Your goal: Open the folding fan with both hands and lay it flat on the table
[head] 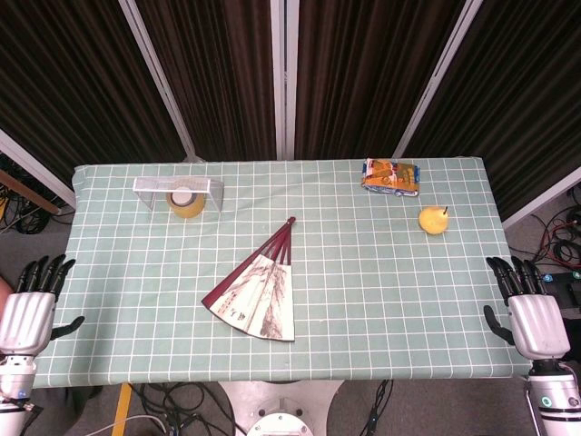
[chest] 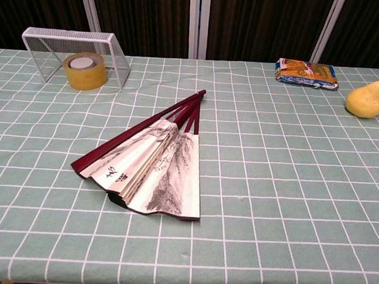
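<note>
The folding fan [head: 256, 292] [chest: 151, 161] lies on the green checked tablecloth near the table's front middle. It is partly spread, with dark red ribs and a painted paper leaf, its pivot pointing toward the back right. My left hand [head: 31, 305] hovers off the table's left front edge, fingers apart and holding nothing. My right hand [head: 529, 312] hovers at the right front edge, fingers also apart and empty. Both hands are far from the fan. Neither hand shows in the chest view.
A white wire basket [head: 179, 188] [chest: 76, 43] lies on its side at the back left with a roll of yellow tape [head: 185, 202] [chest: 85, 70] in it. A snack packet [head: 390, 177] [chest: 307, 73] and a yellow pear [head: 434, 219] [chest: 366, 99] sit at the back right.
</note>
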Tool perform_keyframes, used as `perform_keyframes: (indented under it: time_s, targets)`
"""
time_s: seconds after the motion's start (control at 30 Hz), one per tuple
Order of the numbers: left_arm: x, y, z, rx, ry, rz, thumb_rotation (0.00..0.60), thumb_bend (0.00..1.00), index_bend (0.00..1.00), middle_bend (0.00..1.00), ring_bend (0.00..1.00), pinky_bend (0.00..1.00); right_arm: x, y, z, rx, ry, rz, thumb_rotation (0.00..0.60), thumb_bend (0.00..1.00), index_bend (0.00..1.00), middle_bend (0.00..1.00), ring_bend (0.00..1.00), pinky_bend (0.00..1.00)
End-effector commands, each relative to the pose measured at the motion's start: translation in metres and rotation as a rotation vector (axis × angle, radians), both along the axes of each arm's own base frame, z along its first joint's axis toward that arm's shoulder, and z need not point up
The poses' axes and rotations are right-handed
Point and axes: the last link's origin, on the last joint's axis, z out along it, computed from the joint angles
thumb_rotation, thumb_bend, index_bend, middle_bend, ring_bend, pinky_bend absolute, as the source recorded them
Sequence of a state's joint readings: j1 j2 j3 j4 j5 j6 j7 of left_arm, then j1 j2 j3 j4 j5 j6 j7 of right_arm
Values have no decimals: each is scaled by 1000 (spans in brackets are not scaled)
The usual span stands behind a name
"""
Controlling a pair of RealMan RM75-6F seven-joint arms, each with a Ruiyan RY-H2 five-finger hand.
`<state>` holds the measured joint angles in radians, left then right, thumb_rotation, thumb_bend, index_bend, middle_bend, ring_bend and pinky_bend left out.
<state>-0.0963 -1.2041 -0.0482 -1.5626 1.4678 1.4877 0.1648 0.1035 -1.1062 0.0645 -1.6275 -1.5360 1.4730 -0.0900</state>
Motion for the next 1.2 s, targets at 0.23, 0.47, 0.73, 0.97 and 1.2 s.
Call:
perform_keyframes:
  time_s: [0.23, 0.47, 0.73, 0.97, 1.2]
  targets:
    - [3, 1, -2, -14, -15, -22, 600, 85, 105, 70, 23, 87, -1, 5, 1, -8, -3, 5, 600, 312, 63, 99, 0, 0]
    - [20, 30, -2, -84, -25, -141, 600, 85, 105, 81, 24, 90, 10, -2, 10, -5, 21, 57, 600, 312, 63, 100, 0, 0]
    - [68, 100, -25, -291, -205, -256, 600, 84, 216, 209, 152, 241, 24, -14, 15, 13, 42, 108, 600, 314, 63, 100, 0, 0]
    - [124, 148, -60, -454, -332, -285, 600, 84, 217, 246, 224, 320, 23, -13, 16, 12, 39, 98, 600, 314, 63, 100, 0, 0]
    - [187, 152, -123, -578, -303, -393, 600, 85, 215, 246, 223, 295, 19, -11, 17, 13, 44, 85, 600, 315, 63, 100, 0, 0]
